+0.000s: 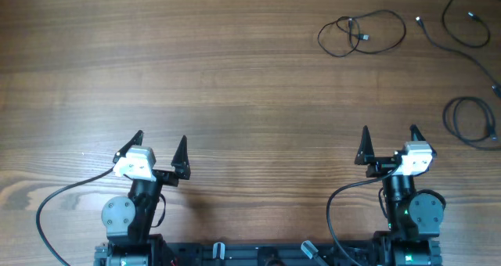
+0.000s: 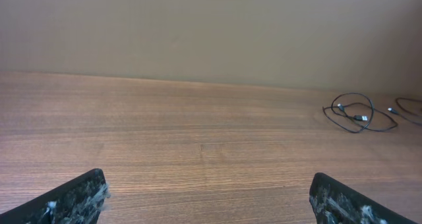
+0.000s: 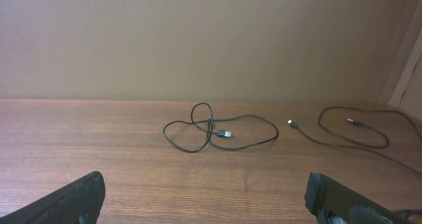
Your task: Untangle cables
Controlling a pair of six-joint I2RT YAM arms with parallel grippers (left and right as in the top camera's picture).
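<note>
Overhead: the left hand [image 1: 161, 137] and the right hand [image 1: 389, 129] sit at the near edge of the wooden worktop [image 1: 235, 78]. Each has its two fingers spread wide with nothing between them. Three cables lie at the far right, well apart from both hands: a looped cable [image 1: 356, 31], a long cable [image 1: 438, 41] trailing down the right edge, and a coiled cable [image 1: 462, 99] nearer the right hand.

Left wrist: the left hand [image 2: 208, 178] stands wide over bare wood. Two cables show far off to the right, the looped cable [image 2: 356, 117] and part of another at the frame edge.

Right wrist: the right hand [image 3: 206, 181] is wide and empty. Two cables lie ahead, the looped cable [image 3: 211, 133] and the long cable [image 3: 330, 143] to its right, the two apart.
</note>
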